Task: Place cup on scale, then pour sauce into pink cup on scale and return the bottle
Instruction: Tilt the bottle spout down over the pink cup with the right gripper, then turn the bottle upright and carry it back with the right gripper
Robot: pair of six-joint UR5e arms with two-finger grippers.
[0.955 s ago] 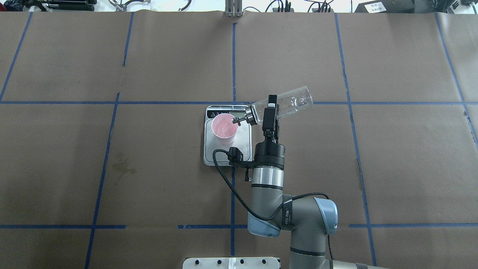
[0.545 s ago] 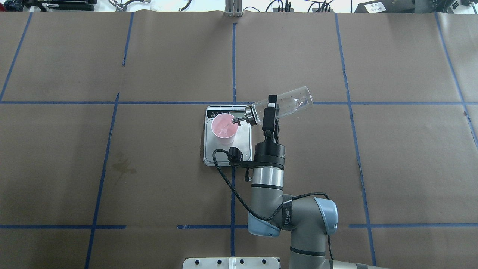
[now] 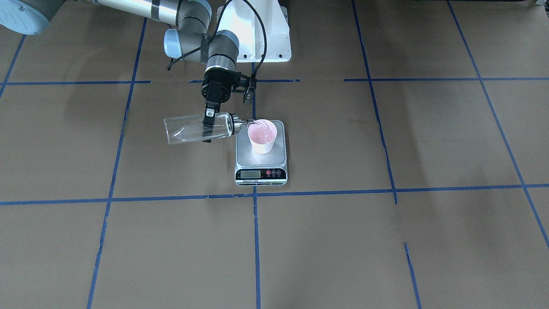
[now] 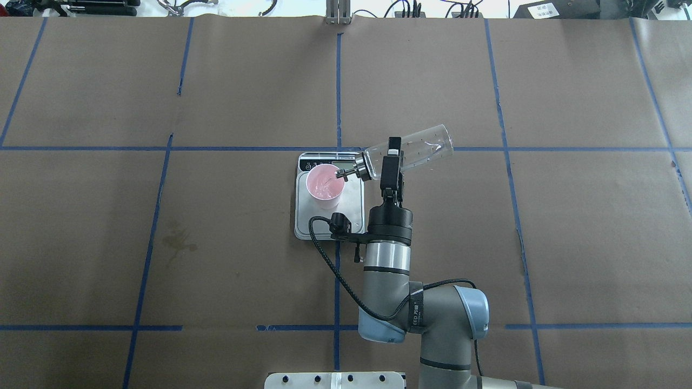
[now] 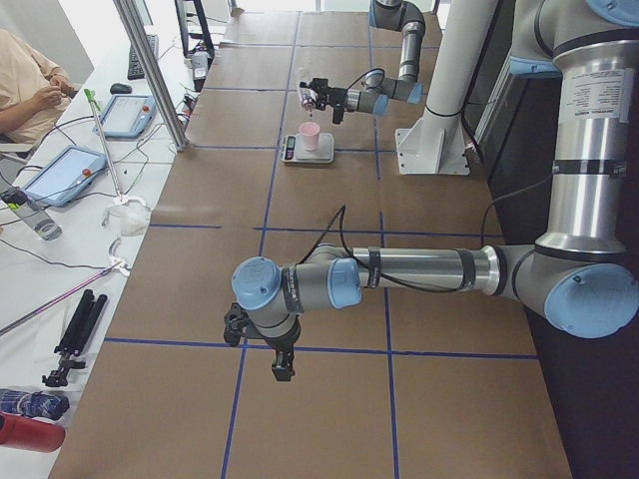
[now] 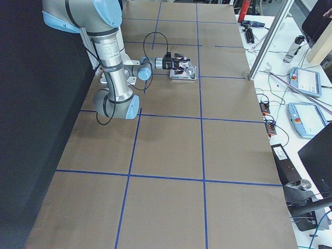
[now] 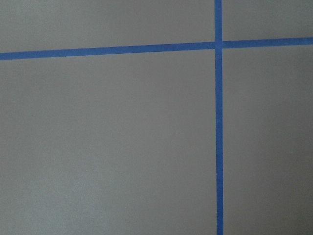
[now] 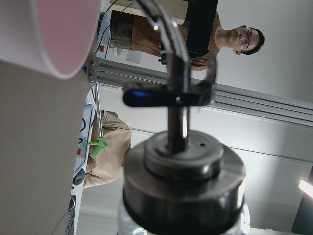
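**A:** Where does everything sit, left to right?

**B:** The left gripper (image 5: 283,367) hangs over bare bench (image 4: 216,243), well apart from the work. I cannot tell whether its jaws are open or closed. Next, the cup (image 3: 262,143) stands upright about the middle of the scale (image 4: 354,208).

**A:** And the pour?

**B:** The spout reaches just over the cup's rim on the side nearest the bottle (image 4: 421,147), which lies nearly level. Sauce (image 4: 323,189) is pooled in the cup. The right gripper (image 4: 390,160) has its jaws clamped across the bottle near the neck.

**A:** How should this step be done?

**B:** I judge the pour is under way. The spout should stay inside the rim without pressing on the cup, or the reading gets thrown off. Change the tilt slowly and watch the display. Then roll the bottle upright before carrying it away, so that late drips land in the cup.
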